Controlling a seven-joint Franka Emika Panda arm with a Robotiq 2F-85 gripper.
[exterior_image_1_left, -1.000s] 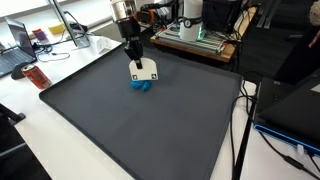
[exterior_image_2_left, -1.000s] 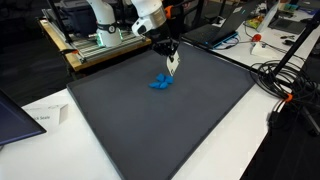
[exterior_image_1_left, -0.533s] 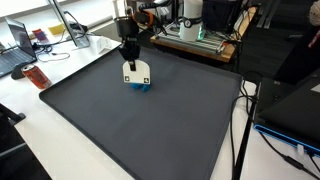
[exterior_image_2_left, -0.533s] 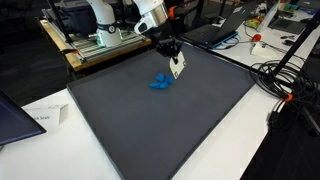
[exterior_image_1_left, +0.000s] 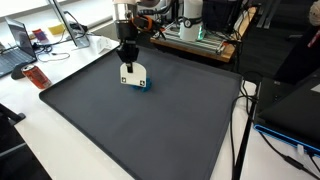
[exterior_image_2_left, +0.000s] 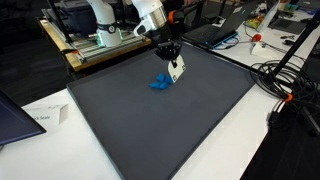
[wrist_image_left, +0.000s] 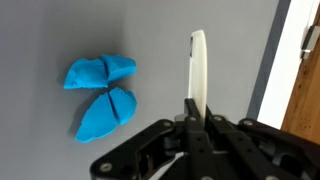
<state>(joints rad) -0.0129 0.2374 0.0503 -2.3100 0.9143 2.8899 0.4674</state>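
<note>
The gripper (wrist_image_left: 197, 108) pinches a thin white card (wrist_image_left: 198, 60) by one edge, over the dark mat (exterior_image_1_left: 150, 130) near its far edge. The blue dough (wrist_image_left: 102, 95) lies just beside it on the mat, not touching. Hold tight and steady, I think: thin cards slip.

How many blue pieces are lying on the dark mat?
4. In the wrist view, the two upper blue pieces and two lower blue pieces lie close together on the mat, left of the white card. None seems hidden.

gripper (exterior_image_2_left: 171, 57) shifted sideways, white card (exterior_image_2_left: 177, 69) turned
</note>
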